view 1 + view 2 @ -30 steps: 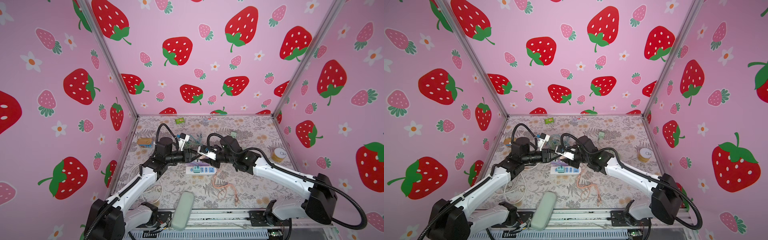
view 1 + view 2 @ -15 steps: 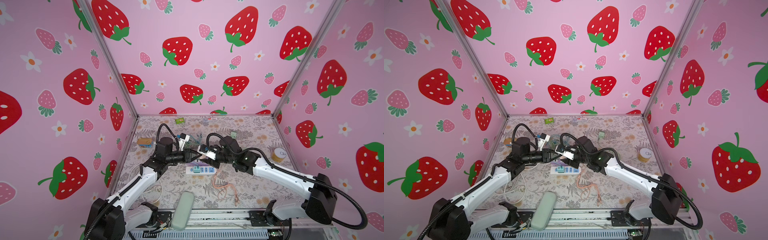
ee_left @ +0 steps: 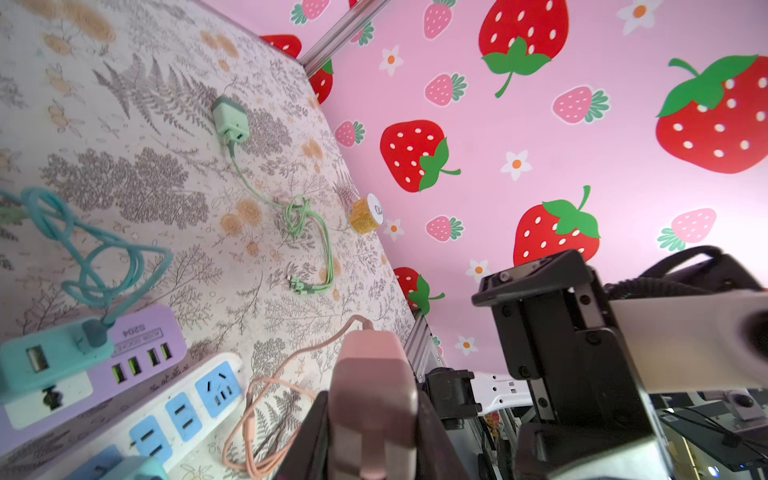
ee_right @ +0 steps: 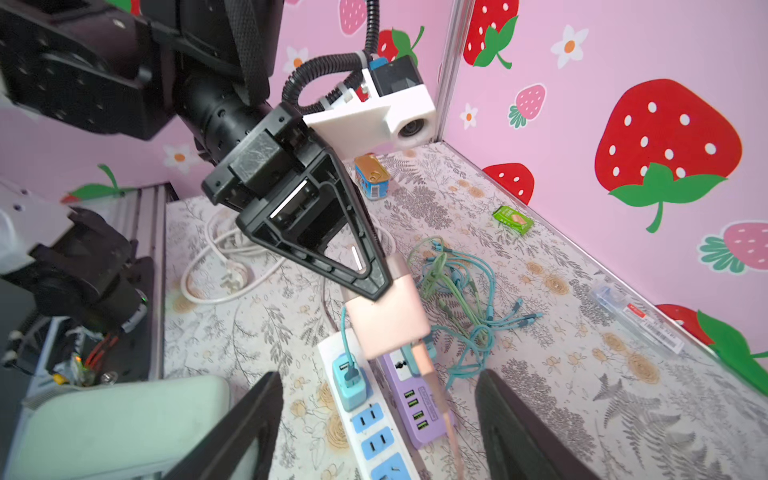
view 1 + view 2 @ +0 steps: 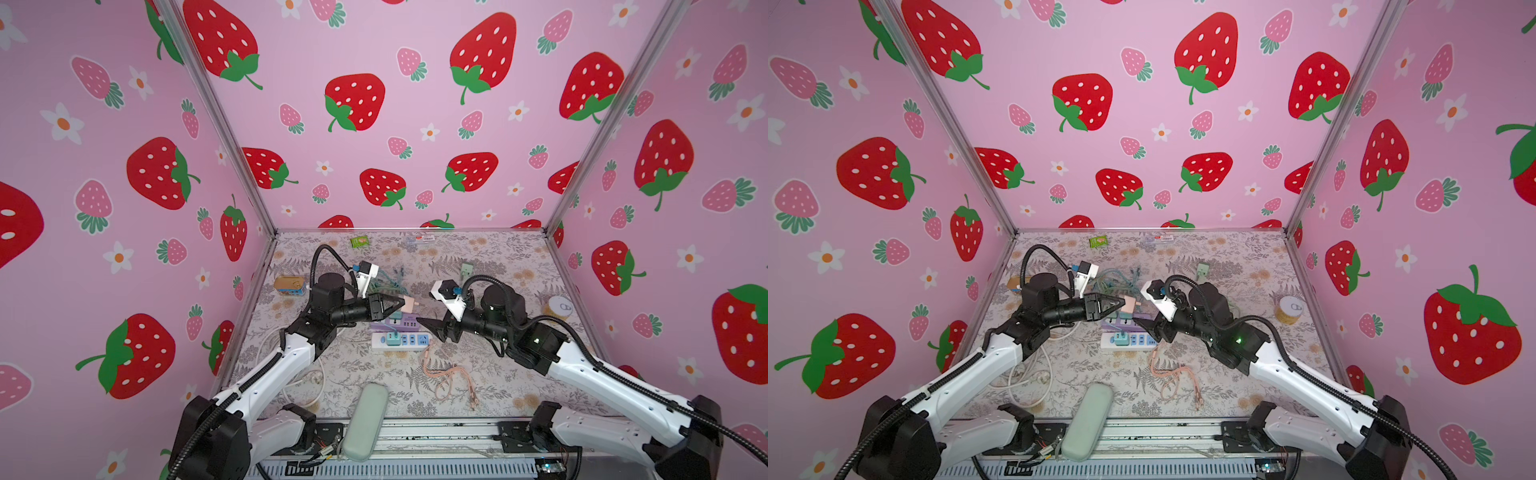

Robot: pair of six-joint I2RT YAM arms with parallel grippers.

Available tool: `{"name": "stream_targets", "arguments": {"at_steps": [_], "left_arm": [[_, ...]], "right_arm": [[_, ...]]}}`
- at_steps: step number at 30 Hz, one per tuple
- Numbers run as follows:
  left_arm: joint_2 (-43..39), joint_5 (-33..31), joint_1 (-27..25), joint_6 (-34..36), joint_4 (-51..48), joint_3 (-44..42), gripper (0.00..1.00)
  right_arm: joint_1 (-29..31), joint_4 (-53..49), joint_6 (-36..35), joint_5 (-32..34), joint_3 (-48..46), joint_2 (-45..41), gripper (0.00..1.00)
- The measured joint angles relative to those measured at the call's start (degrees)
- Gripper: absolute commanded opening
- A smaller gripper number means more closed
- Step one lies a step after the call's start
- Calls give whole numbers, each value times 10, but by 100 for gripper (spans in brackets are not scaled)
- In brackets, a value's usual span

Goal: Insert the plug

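Note:
The plug is a pink charger block held in the air above the strips, with my left gripper shut on it. In the left wrist view the plug fills the gap between the dark fingers. Its pink cable hangs down to the table. Below lie a white power strip with blue sockets and a purple strip. My right gripper stands open and empty, just right of the plug.
A teal charger sits plugged into the white strip. Teal and green cables tangle behind the strips. A pink cable coil, a pale green case, a white cord, a tin and a yellow can lie around.
My right gripper has opened and drawn back to the right, away from the plug. The left gripper keeps hold of the plug in about the same place.

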Motion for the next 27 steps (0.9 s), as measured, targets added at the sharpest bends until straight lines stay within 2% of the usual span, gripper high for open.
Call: {"name": "stream_targets", "arguments": {"at_steps": [4, 10, 21, 27], "left_arm": [[12, 1, -3, -14, 62, 0, 0], [37, 3, -22, -34, 162, 0, 0], [49, 12, -59, -42, 306, -13, 0], [41, 11, -67, -38, 339, -23, 0]], "right_arm": [[-23, 66, 78, -45, -73, -30, 74], [-65, 175, 187, -124, -137, -29, 72], [-90, 339, 305, -201, -142, 21, 69], [-104, 408, 358, -236, -141, 46, 64]]}}
